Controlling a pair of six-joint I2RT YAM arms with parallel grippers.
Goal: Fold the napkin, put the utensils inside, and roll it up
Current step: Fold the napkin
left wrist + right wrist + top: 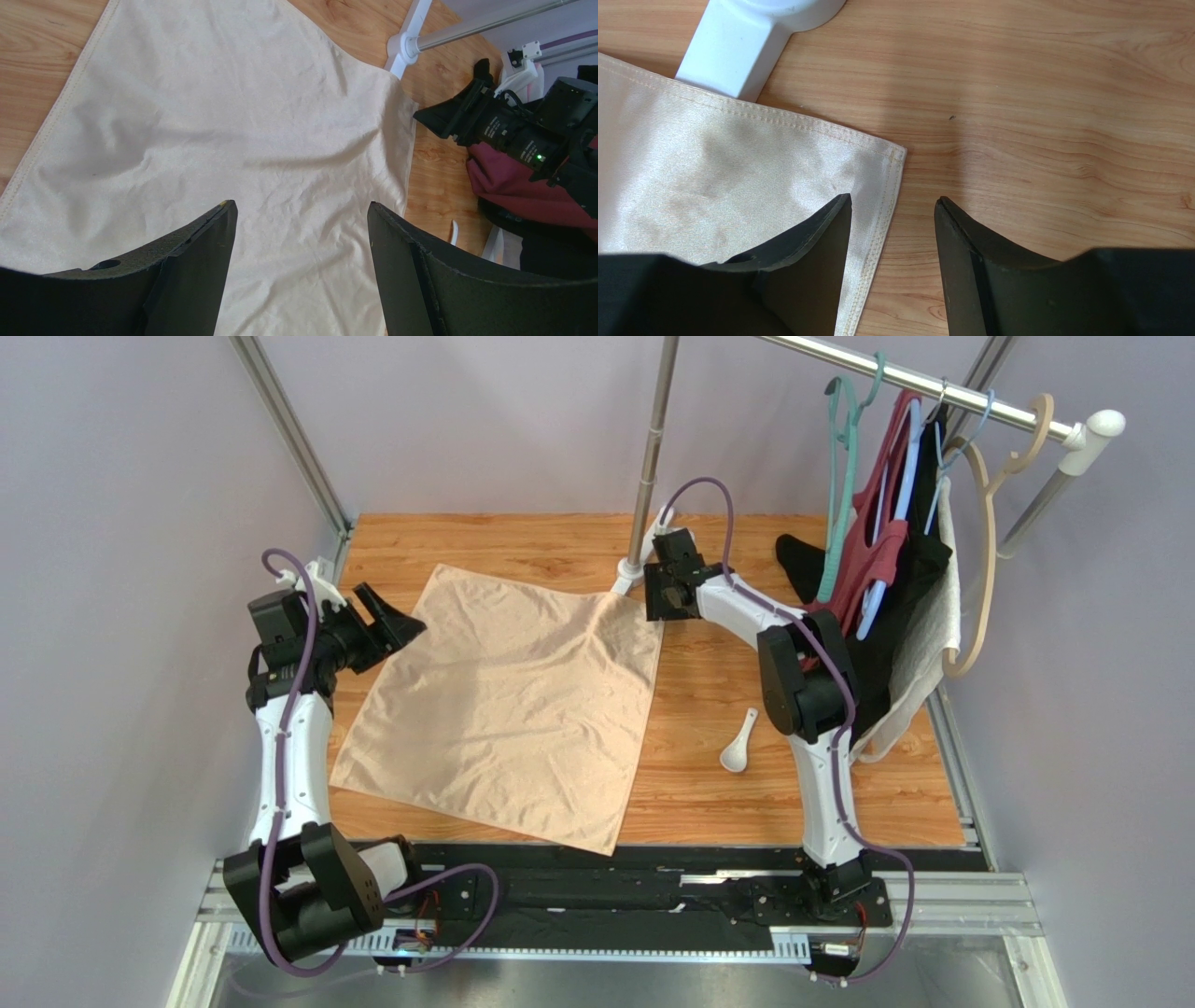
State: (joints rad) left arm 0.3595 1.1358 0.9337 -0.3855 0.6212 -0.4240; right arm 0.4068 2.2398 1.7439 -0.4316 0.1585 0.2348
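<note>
The peach-tan napkin (505, 703) lies spread flat on the wooden table, unfolded. It also fills the left wrist view (231, 133) and shows in the right wrist view (724, 175). The small white spoon (738, 744) lies on bare wood to the napkin's right. My left gripper (393, 627) is open and empty high above the table by the napkin's left edge. My right gripper (648, 592) is open and empty, its jaws straddling the hemmed edge just below the napkin's far right corner (896, 150). A sliver of the spoon (453, 233) shows in the left wrist view.
A metal pole (652, 441) stands on a long white foot (627, 574) right behind the napkin's far right corner; the foot shows in the right wrist view (738, 42). Garments on hangers (898, 560) hang at the back right. Metal frame posts border the table.
</note>
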